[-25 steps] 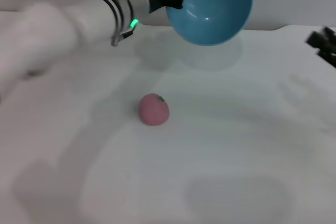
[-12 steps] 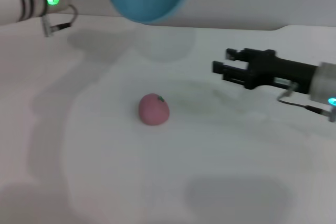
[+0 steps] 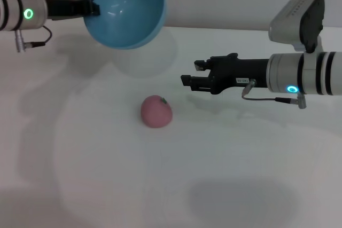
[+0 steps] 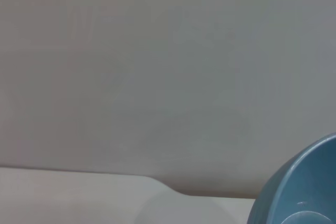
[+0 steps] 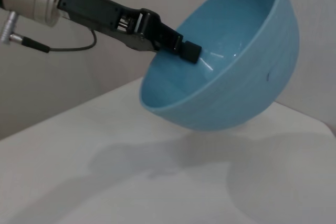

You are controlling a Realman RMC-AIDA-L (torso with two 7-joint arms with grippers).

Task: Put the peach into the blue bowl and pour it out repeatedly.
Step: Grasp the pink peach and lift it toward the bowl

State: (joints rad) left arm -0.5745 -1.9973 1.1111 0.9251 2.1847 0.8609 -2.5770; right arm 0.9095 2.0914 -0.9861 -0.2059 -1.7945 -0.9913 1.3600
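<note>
The peach [image 3: 156, 111] lies alone on the white surface [image 3: 160, 185], about in the middle of it, with its small dark stem turned up and toward the far edge. The left gripper [image 3: 92, 9] holds the blue bowl [image 3: 126, 10] by its rim, high above the far left part of the surface, with the bowl tipped so that its empty inside faces the near side; in the right wrist view its jaws pinch the rim, one inside the bowl [image 5: 226, 56] and one outside. The right gripper [image 3: 188, 80] is stretched out low over the surface, near the peach on the right side of it but not touching it, and its jaws are only partly open. The step in hand is probably to pick up the peach. To do it well, the right gripper should come down with its jaws wide on both sides of the round fruit and close gently at its widest part, because it could roll away. The bowl should be turned upright and kept steady before the peach is dropped in.
</note>
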